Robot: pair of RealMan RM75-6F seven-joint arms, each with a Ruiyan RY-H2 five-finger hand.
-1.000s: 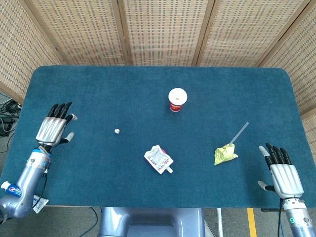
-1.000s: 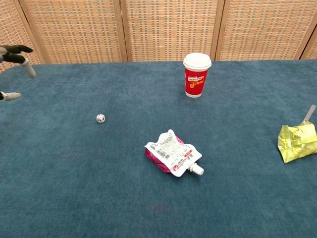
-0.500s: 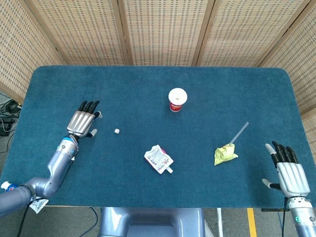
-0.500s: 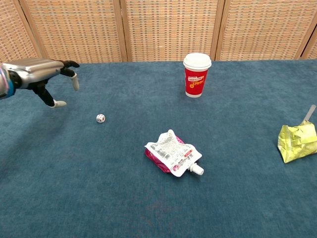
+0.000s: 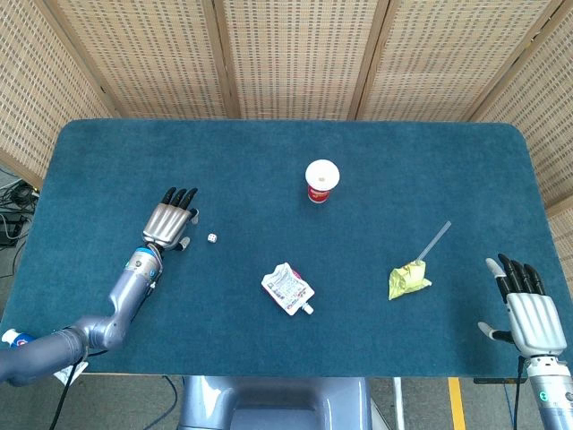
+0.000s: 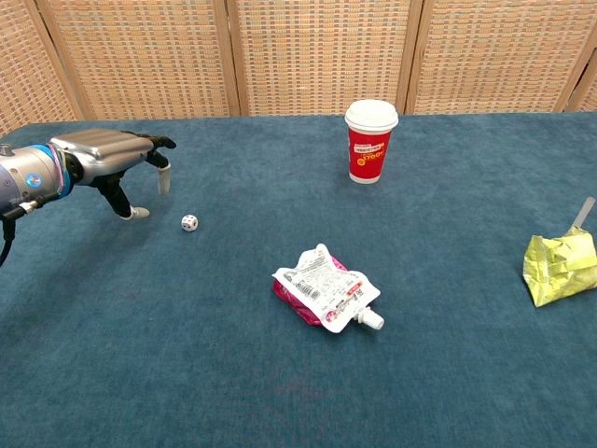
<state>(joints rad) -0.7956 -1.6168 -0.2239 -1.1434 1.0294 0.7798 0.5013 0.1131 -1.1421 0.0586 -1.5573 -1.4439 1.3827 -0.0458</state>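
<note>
Since the earlier frames the left hand [image 5: 170, 222] has travelled from the left edge of the table [image 5: 107, 152] inward and now hovers just left of the die [image 5: 212, 237]; the right hand [image 5: 523, 305] has slid slightly toward the lower right corner. Left hand: fingers spread and angled down, thumb low near the cloth, holding nothing, close to the die but apart from it. Right hand: fingers spread, empty, at the lower right of the head view, well apart from everything. Die: small white cube with dark pips, lying left of centre, alone on the blue cloth; in the chest view [image 6: 189, 222] it sits just right of the thumb tip. Risk, as a judgement: the die is tiny and light, so a fingertip closing off-centre would likely flick or roll it away; broad fingers may also press into the cloth and miss it.
</note>
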